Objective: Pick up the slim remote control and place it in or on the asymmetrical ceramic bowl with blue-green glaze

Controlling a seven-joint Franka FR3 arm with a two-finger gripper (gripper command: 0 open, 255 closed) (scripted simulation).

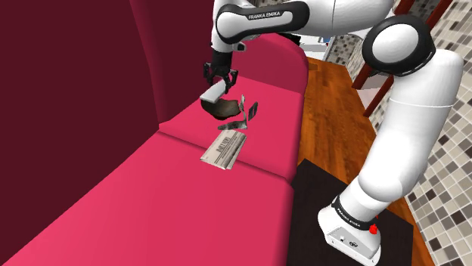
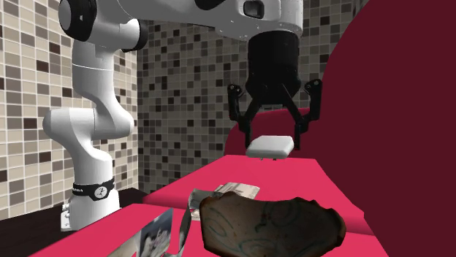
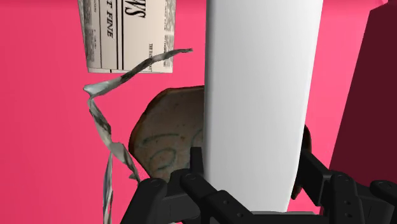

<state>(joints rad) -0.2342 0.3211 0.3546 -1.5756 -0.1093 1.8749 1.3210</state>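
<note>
Our gripper (image 3: 250,164) is clenched on the white remote (image 3: 261,95), which hangs in the air above the brownish bowl (image 3: 162,137) on the red sofa (image 3: 44,159). The bowl's rim is uneven, so we judge that a release away from its middle may tip the remote out, toward the newspaper (image 3: 127,35) beyond.

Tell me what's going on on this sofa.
The robot's claw is shut on a plain white slim remote, held in the air roughly above the brown bowl with blue-green markings on the pink sofa seat. The remote is not yet in the bowl. A folded newspaper lies beside the bowl.
</note>
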